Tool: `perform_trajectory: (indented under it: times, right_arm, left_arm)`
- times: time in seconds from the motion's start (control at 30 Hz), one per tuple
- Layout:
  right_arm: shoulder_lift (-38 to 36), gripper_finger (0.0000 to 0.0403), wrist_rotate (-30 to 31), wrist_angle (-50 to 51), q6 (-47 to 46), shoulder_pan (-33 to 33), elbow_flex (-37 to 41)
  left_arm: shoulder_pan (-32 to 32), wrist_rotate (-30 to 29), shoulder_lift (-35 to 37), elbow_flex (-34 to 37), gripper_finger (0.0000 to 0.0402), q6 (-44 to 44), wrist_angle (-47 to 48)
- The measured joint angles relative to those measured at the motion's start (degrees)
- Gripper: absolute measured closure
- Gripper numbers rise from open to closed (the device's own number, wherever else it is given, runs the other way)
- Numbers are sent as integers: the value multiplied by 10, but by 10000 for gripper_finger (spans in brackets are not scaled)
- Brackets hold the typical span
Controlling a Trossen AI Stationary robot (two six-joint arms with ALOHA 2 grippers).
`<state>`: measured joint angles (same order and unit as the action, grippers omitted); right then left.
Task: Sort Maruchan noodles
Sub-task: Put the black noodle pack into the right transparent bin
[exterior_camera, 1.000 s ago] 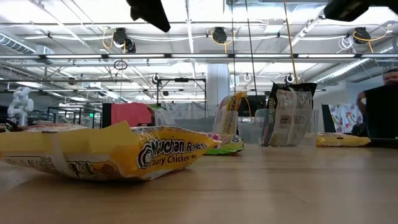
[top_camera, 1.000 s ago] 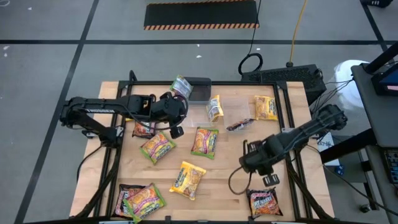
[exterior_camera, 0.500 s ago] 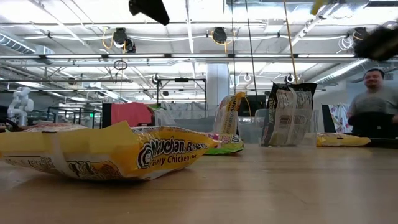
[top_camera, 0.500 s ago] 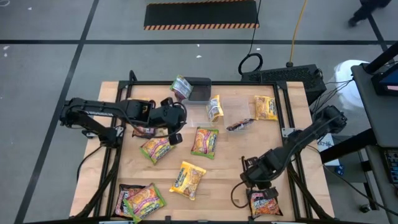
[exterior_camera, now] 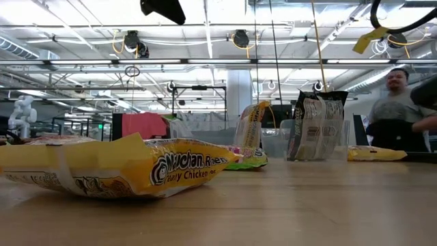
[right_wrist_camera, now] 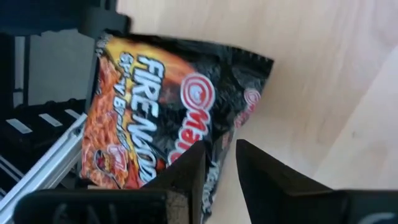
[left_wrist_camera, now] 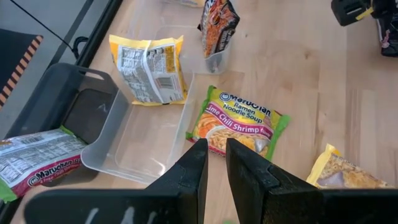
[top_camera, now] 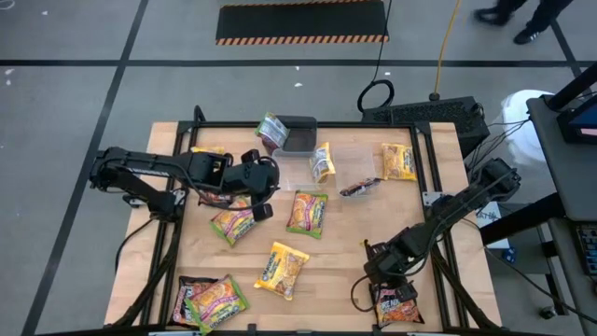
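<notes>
Maruchan noodles packets lie scattered on the wooden table (top_camera: pixel 345 243). A dark red-and-black packet (top_camera: pixel 396 303) lies flat at the near right corner. My right gripper (top_camera: pixel 388 278) hovers just over it, open by a narrow gap, its fingers (right_wrist_camera: pixel 189 163) over the packet's edge (right_wrist_camera: pixel 155 106); whether they touch it, I cannot tell. My left gripper (top_camera: pixel 263 209) hangs above the left middle, open by a narrow gap (left_wrist_camera: pixel 216 146), with nothing in it. Ahead of it lies a green-edged packet (left_wrist_camera: pixel 239 121); another green-edged one (top_camera: pixel 234 222) is beside it.
A yellow packet (top_camera: pixel 283 268) lies near the middle, and two packets (top_camera: pixel 210 299) at the near left corner. Clear tubs (left_wrist_camera: pixel 140 140) at the far side hold upright packets (top_camera: pixel 322 163). A dark grey box (top_camera: pixel 300 136) stands beyond them. A person (exterior_camera: pixel 403 113) shows behind the table.
My right gripper has sunk and gone toward the table's near edge, tipping further down, until it stands just over the dark packet at the near right corner. My left gripper has drifted slightly toward the near edge. A person has walked into the low view.
</notes>
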<state>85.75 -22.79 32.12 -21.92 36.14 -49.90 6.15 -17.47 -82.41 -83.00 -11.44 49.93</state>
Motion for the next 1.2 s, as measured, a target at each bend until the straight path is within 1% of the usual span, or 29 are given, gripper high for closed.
perform_trajectory:
  times: [0.17, 0.27, 0.5, 0.63, 0.8, 0.9, 1.1, 1.2]
  right_arm:
    - [0, 319, 0, -54, 0, 0, 22]
    - [0, 319, -13, -76, -1, 0, 33]
    - [0, 319, -12, -95, 0, 0, 44]
    - [0, 319, -10, -122, 1, 0, 59]
    - [-1, 320, -11, -171, -23, 0, 88]
    - [-1, 333, -11, -178, -29, 0, 91]
    - [-1, 395, -9, -177, -24, 0, 91]
    - [0, 397, -8, -177, -23, 0, 91]
  left_arm:
    - [0, 0, 0, 0, 337, -6, 0]
    - [0, 0, 0, 0, 337, -6, 0]
    - [0, 0, 0, 0, 337, -6, 0]
    - [0, 0, 0, 0, 337, -6, 0]
    - [0, 0, 0, 0, 337, -6, 0]
    - [0, 0, 0, 0, 337, -6, 0]
    - [0, 0, 0, 0, 337, -6, 0]
    - [0, 0, 0, 0, 337, -6, 0]
